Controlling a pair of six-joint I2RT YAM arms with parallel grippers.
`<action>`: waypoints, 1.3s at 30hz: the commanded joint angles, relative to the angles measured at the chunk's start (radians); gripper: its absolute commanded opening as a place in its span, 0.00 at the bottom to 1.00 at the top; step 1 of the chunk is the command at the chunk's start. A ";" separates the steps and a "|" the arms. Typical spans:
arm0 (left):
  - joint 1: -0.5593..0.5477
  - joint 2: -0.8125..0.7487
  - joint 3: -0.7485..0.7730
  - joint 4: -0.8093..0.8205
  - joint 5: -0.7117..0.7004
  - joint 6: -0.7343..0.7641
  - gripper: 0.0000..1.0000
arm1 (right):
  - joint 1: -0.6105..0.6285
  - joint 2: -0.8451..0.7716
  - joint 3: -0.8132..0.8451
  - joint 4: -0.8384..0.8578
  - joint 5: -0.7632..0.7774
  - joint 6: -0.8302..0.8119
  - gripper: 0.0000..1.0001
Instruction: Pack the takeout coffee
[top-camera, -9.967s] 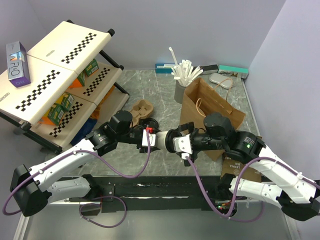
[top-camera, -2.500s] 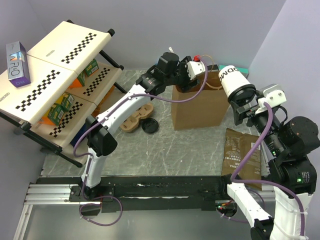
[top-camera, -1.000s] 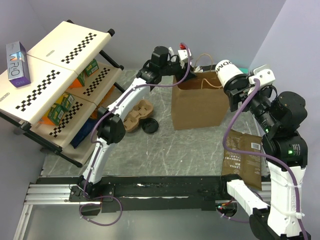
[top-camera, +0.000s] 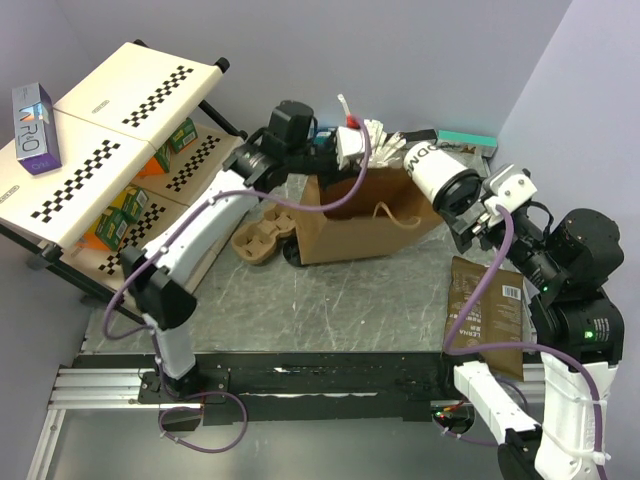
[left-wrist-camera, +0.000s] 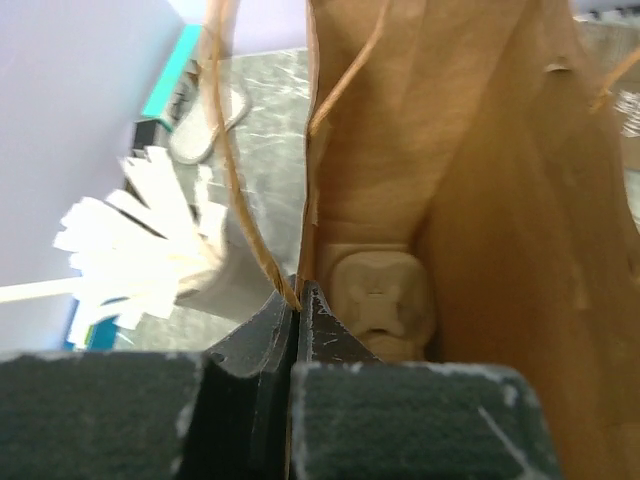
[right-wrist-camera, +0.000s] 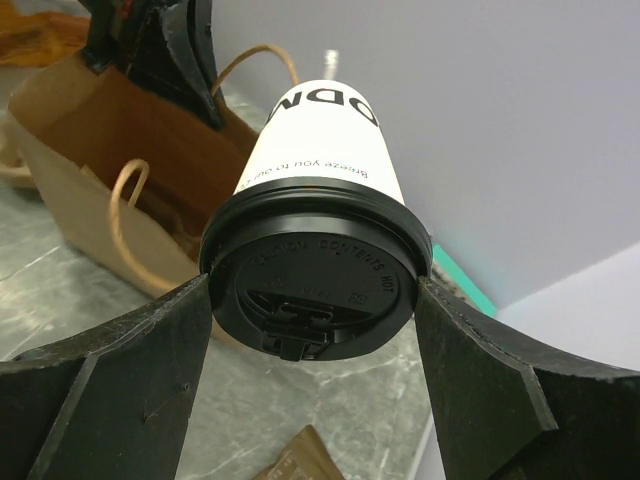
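Right gripper (right-wrist-camera: 315, 290): clenched on the coffee cup (right-wrist-camera: 322, 150), one dark finger pressed to each side at the lidded end. Carried in the air and tipped on its side, black lid (right-wrist-camera: 315, 275) facing back toward the wrist, base pointing out past the fingertips. Below and beyond those fingertips, the brown paper bag (top-camera: 350, 225) with its looped cord handles, leaning over on the table (top-camera: 330, 300) (mouth turned up toward the cup).

Left gripper (left-wrist-camera: 298, 315): pinched shut on the bag's rim, paper wall sandwiched between the two pads, a handle cord rising from the same spot. Just left of these fingers, a grey cup of white sticks (left-wrist-camera: 140, 240), standing outside the bag. Straight ahead of the fingertips, a pulp cup carrier (left-wrist-camera: 375, 295). Seen from the wrist view to be inside the bag, not merely showing past it. From overhead, another seen lying on the table beside the bag's lower end.
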 joint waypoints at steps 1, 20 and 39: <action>-0.060 -0.177 -0.180 0.101 -0.040 0.046 0.01 | -0.004 -0.026 -0.006 -0.061 -0.104 -0.018 0.00; -0.165 -0.302 -0.571 0.585 -0.250 0.303 0.01 | -0.002 -0.153 0.033 -0.327 0.008 -0.058 0.00; -0.252 -0.329 -0.743 0.739 -0.256 0.256 0.01 | -0.001 -0.139 0.008 -0.526 -0.006 -0.378 0.00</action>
